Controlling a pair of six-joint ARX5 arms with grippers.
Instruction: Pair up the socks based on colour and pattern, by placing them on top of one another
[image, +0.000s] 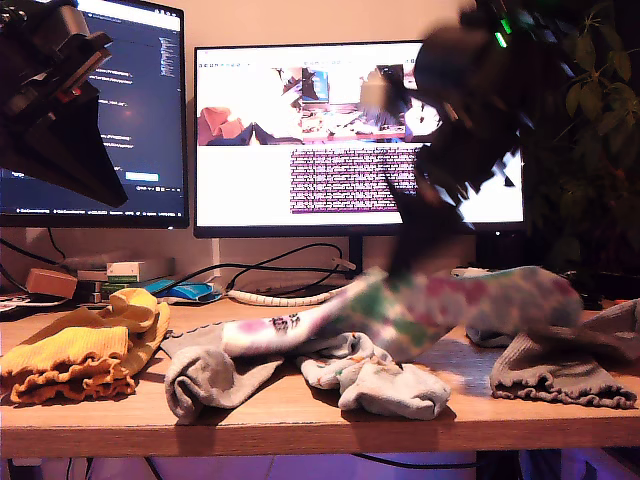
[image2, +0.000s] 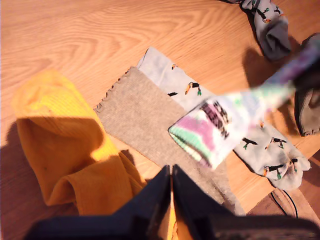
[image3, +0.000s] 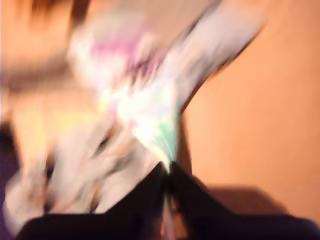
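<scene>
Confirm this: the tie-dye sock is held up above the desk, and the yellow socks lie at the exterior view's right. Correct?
Wrong side. The tie-dye sock is held up above the desk, but the yellow socks lie at the exterior view's left, as that view shows.

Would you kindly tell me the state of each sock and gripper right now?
tie-dye sock: in the air, one end held by my second gripper
my first gripper: shut, raised
yellow socks: heaped on the table
grey sock: flat on the table
printed sock: flat on the table
</scene>
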